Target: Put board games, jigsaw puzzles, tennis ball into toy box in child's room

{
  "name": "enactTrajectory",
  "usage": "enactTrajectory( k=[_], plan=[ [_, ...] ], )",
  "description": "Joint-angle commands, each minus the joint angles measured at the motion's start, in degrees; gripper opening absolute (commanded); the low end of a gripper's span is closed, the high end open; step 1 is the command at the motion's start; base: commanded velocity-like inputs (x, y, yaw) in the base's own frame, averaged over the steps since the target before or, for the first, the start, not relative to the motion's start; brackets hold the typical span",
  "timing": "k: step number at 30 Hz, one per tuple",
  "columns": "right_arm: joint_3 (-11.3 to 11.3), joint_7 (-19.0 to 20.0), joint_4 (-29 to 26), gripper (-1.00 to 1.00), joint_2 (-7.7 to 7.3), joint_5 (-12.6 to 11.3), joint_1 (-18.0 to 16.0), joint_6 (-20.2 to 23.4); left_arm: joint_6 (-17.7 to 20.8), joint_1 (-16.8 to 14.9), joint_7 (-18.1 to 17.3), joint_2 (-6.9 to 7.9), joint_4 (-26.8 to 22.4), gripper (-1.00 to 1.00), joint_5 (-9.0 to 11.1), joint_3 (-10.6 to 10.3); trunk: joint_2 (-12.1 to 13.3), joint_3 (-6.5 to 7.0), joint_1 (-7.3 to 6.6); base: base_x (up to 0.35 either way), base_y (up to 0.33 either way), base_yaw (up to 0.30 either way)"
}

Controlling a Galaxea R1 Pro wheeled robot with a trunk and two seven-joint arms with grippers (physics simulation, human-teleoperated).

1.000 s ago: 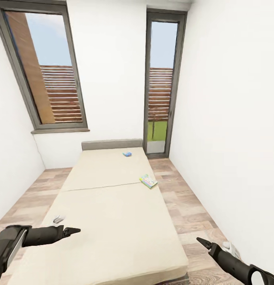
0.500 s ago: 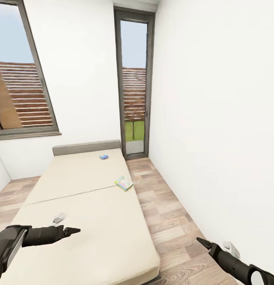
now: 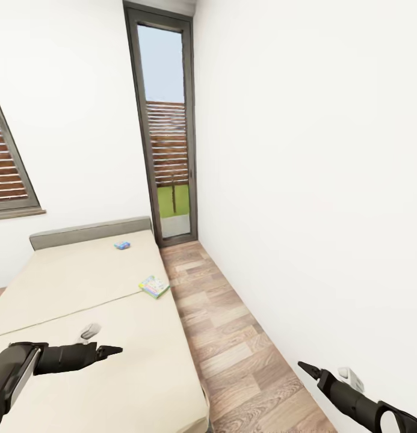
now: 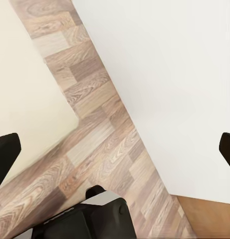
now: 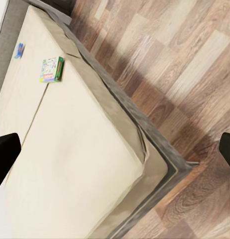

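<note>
View swung right: bed (image 3: 82, 337) and two board games (image 3: 154, 286) now at ten o'clock, untouched; left gripper (image 3: 106, 350) and right gripper (image 3: 307, 368) released, empty.

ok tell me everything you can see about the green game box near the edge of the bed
The flat rectangular board game box with a pale printed lid and green sides lies flat on the wide cream mattress, just beyond its middle seam and close to the edge beside the wood floor. It sits askew to that edge. The right wrist view shows a red stripe along one green side. Nothing else touches it.
</note>
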Motion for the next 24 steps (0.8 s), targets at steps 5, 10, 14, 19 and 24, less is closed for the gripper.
enactTrajectory(
  k=[5,10,14,19,24],
  plan=[
    [-0.02,0.09,-0.04,1.0,0.02,0.05,-0.08,0.36,0.6,-0.03,-0.17,0.0,-0.04,1.0,-0.03,0.1,-0.14,-0.14,0.04,-0.068,0.04,-0.281],
    [0.38,-0.48,-0.06,1.0,0.02,0.06,-0.08,0.36,0.61,0.0,-0.22,-0.05,-0.04,1.0,-0.02,0.12,-0.14,-0.14,0.04,-0.057,0.044,-0.28],
    [1.76,-1.64,-0.11,1.0,0.02,0.06,-0.08,0.36,0.62,0.0,-0.21,-0.07,-0.04,1.0,-0.02,0.13,-0.14,-0.15,0.04,-0.014,0.011,-0.205],
    [3.2,-2.91,-0.23,1.0,0.02,0.0,-0.08,0.28,0.62,-0.03,-0.22,-0.08,-0.04,1.0,-0.01,0.15,-0.14,-0.39,0.04,-0.003,0.003,0.074],
    [3.51,-3.2,-0.26,1.0,0.05,-0.08,-0.08,-0.58,0.62,-0.02,-0.22,-0.07,-0.04,1.0,-0.02,0.17,-0.14,-0.71,0.04,-0.001,0.001,0.169]
  ],
)
